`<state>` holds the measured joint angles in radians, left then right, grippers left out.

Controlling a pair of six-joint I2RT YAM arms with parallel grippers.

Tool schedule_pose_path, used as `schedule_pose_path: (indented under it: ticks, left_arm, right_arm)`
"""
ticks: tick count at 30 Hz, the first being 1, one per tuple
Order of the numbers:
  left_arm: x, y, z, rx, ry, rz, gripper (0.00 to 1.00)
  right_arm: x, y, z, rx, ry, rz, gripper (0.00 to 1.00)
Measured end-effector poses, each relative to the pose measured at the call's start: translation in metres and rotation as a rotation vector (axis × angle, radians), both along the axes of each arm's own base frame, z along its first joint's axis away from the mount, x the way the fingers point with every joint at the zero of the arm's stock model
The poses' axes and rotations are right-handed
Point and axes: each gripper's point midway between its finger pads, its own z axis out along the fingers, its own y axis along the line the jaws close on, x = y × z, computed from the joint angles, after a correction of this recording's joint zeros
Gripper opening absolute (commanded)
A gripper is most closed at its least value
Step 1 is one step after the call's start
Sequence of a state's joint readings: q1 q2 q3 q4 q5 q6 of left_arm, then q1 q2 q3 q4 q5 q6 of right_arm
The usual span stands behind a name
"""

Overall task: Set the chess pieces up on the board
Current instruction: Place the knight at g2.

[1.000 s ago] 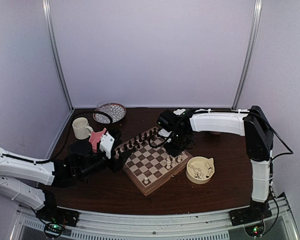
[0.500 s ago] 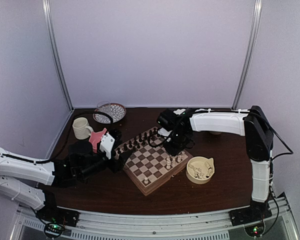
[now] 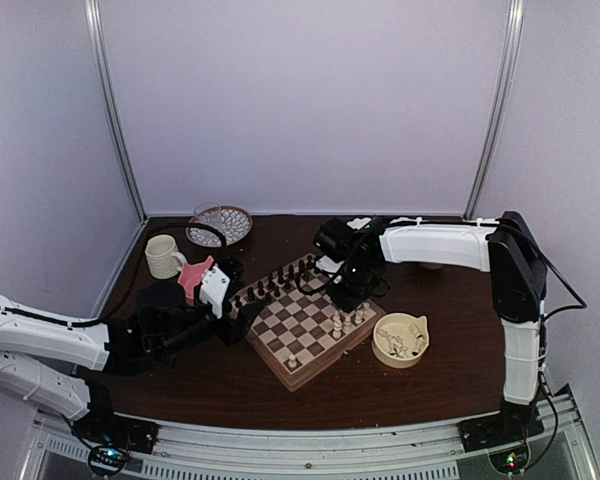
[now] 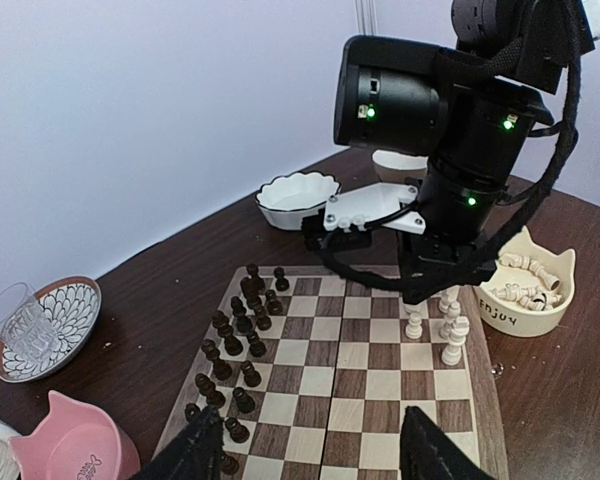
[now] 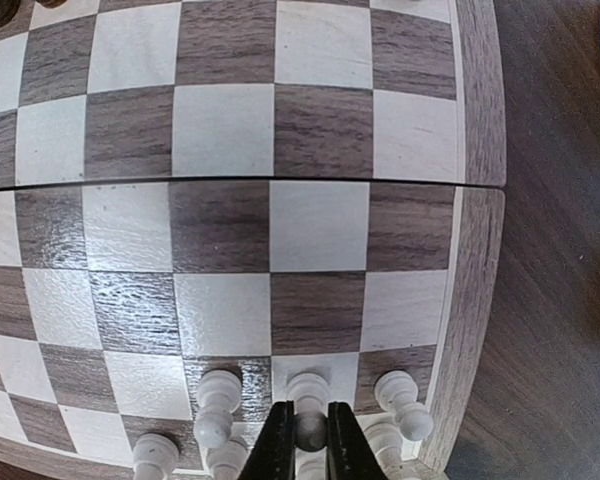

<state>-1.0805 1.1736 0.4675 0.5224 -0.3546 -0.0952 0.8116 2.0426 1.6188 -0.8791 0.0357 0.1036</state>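
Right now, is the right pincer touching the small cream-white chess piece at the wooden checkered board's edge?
Touching. Right wrist view: the right pincer is shut on the small cream-white chess piece, clamped from both sides, no gap.

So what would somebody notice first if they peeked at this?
The checkered board sits mid-table, with dark brown pieces lined along its far-left side. The right end effector is down at the board's right edge, pinching a cream chess piece beside a few others. A cat-shaped bowl right of the board holds more.
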Motion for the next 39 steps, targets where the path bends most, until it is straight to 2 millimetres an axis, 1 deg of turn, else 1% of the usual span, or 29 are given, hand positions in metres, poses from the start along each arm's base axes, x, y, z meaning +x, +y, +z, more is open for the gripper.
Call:
schedule_pose_path:
  ticks: [9,14,19,22,24,25,34,37,39]
  left_arm:
    - [0.000,0.000,0.000,0.000,0.000,0.000,0.61]
    - [0.000,0.000,0.000,0.000,0.000,0.000,0.61]
    - [0.000,0.000,0.000,0.000,0.000,0.000,0.61]
    - [0.000,0.000,0.000,0.000,0.000,0.000,0.61]
    - [0.000,0.000,0.000,0.000,0.000,0.000,0.61]
    - [0.000,0.000,0.000,0.000,0.000,0.000,0.61]
    - [0.000,-0.001,0.000,0.000,0.001,-0.004,0.61]
    - [0.000,-0.001,0.000,0.000,0.001,-0.004,0.61]
    - [-0.001,-0.001,0.000,0.000,0.001,-0.005,0.61]
  right_arm:
    - [-0.001,-0.002,-0.001,-0.011,0.004,0.002,0.08]
    - [-0.002,-0.004,-0.001,-0.017,0.006,0.002,0.14]
    - [-0.002,-0.003,-0.001,-0.017,0.006,0.002,0.16]
    - [-0.002,-0.003,-0.001,-0.016,0.006,0.001,0.22]
    - [-0.002,-0.003,-0.001,-0.016,0.006,0.001,0.28]
    - [-0.002,-0.003,-0.001,-0.016,0.005,0.004,0.29]
    - [-0.001,-0.003,0.000,-0.012,0.003,0.001,0.28]
    - [0.000,-0.002,0.005,-0.001,-0.008,0.001,0.28]
    - [0.001,0.000,0.012,0.013,-0.022,0.001,0.28]
